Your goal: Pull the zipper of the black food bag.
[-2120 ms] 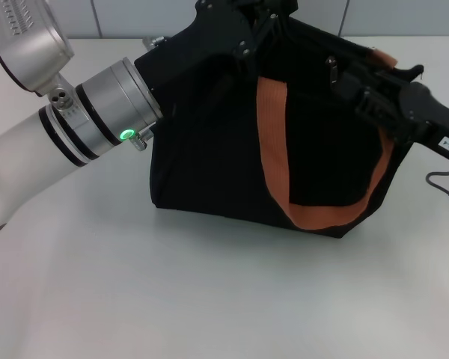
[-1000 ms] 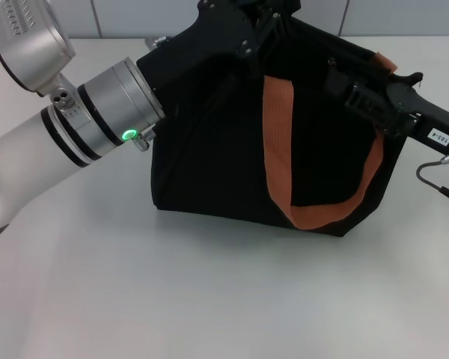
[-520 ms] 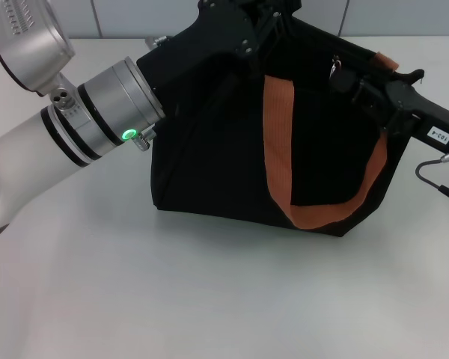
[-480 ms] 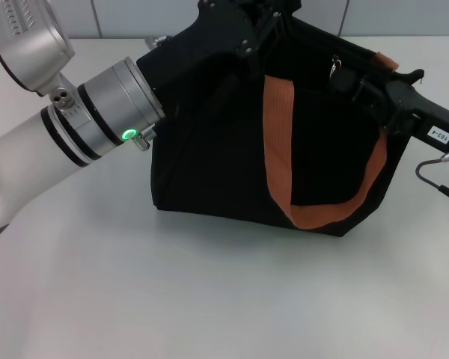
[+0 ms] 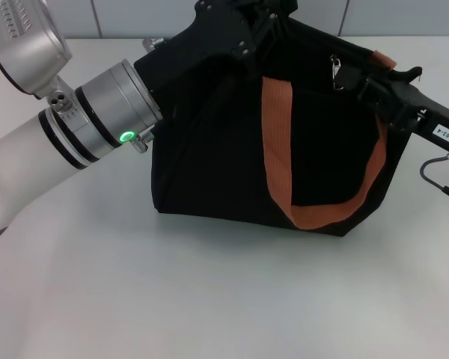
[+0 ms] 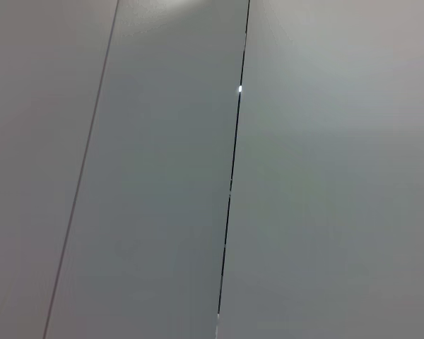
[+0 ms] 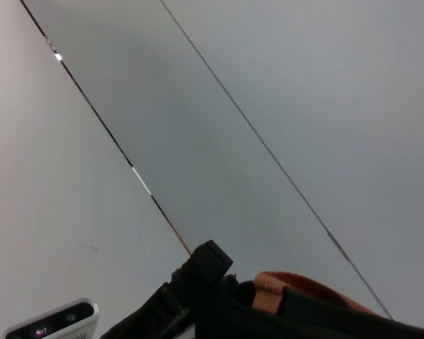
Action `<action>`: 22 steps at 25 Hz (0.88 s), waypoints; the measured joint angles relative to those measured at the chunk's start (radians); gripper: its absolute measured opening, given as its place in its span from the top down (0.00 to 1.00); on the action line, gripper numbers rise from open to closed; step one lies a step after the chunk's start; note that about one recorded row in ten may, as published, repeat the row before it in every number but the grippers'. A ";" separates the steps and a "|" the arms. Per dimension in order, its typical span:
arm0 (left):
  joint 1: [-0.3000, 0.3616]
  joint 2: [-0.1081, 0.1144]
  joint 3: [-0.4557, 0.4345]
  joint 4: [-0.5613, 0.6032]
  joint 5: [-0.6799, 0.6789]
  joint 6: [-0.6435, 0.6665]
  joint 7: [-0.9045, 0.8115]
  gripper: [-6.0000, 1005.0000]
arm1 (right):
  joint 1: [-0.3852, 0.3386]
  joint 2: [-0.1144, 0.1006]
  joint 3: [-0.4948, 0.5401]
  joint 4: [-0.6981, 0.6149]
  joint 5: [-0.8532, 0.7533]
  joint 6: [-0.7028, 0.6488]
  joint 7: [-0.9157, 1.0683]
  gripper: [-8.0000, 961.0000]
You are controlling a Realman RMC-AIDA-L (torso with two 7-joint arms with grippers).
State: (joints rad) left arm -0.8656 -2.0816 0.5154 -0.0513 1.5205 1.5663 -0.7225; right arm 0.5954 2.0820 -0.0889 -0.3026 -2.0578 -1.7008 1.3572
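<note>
Head view: the large black fabric food bag (image 5: pixel 232 142) with orange-brown strap handles sits mid-table (image 5: pixel 209 299), bare surface before it. The left gripper (image 5: pixel 239 26) is at its top left corner, grip unclear. The right gripper (image 5: pixel 359 78), grip unclear, is beside the small silver zipper pull (image 5: pixel 334 66). Its label reads "103-4".

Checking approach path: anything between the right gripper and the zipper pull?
Nothing visible. In the head view the right gripper sits at the top edge of the black food bag, right beside the zipper; the orange strap runs up right behind the gripper.
</note>
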 joint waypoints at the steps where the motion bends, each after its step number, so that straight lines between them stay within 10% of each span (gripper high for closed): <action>1: 0.000 0.000 0.000 0.000 0.000 0.000 0.000 0.97 | -0.001 0.000 0.000 -0.001 -0.001 0.000 0.002 0.99; 22: 0.003 0.000 -0.014 -0.001 0.000 0.003 0.000 0.97 | -0.047 -0.004 0.004 -0.032 0.001 0.003 0.042 0.99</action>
State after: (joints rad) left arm -0.8623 -2.0817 0.5015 -0.0521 1.5202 1.5694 -0.7225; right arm 0.5488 2.0775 -0.0850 -0.3344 -2.0569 -1.6976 1.3987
